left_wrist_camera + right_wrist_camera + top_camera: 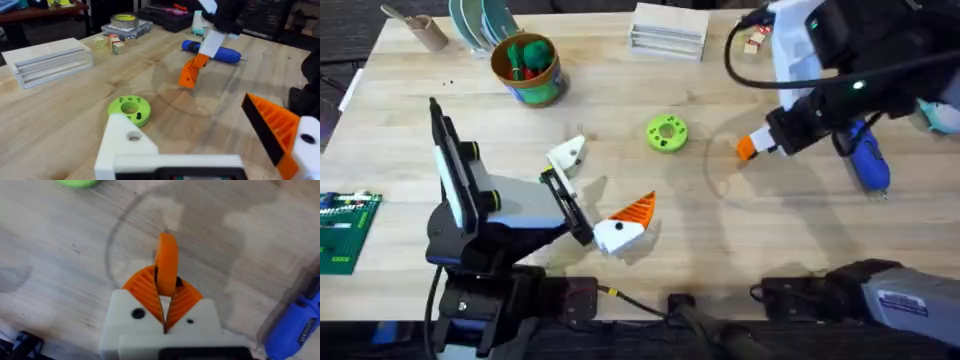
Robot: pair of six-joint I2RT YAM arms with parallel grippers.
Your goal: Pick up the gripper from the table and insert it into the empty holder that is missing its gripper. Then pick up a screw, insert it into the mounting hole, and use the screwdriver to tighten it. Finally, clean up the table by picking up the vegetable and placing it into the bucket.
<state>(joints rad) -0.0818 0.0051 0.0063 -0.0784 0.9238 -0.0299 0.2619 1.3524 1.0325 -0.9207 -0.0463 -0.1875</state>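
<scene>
The right end effector is pinching the gripper between its orange pads, holding it above the bench to the right of the green disc. The left end effector is spreading wide near the bench's front, one white mount bare of its orange tip. The screwdriver is lying at the right side. The bucket is standing at the far left with a green toy inside.

Green disc, white box
</scene>
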